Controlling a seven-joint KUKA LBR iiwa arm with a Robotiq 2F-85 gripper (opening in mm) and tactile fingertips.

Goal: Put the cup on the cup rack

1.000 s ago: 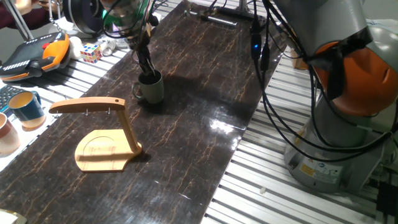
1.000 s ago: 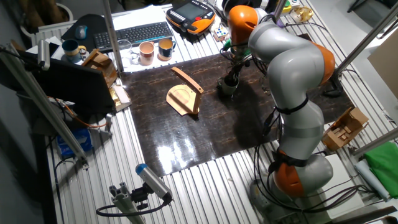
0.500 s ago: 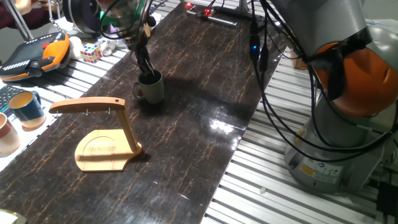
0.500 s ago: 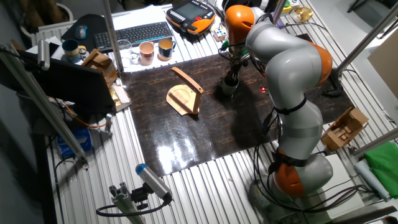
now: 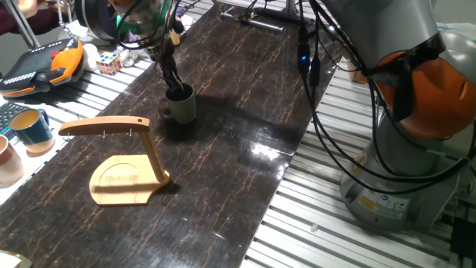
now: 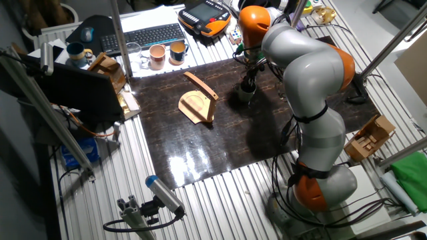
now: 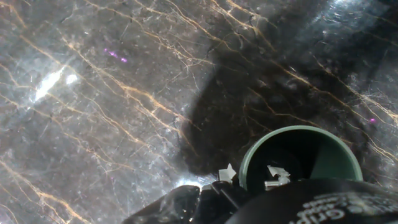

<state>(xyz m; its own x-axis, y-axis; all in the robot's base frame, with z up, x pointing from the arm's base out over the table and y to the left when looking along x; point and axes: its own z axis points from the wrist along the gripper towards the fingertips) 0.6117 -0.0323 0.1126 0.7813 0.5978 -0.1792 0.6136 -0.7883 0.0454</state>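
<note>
The sage-green cup stands upright on the dark marbled table, handle to the left. It also shows in the other fixed view and in the hand view. My gripper reaches down from above the cup. One finger is inside the cup and one is outside, and the jaws are part open around the rim wall. The cup rests on the table. The wooden cup rack stands in front and to the left of the cup, its arm pointing left, nothing hanging on it. The rack also shows in the other fixed view.
A teal cup and a pinkish cup stand off the mat at the left. An orange pendant and a puzzle cube lie behind. The robot base and cables are at the right.
The arm's wrist and elbow have shifted slightly to the left. The fingertips have stayed at the cup, and the cup and rack have not moved.
</note>
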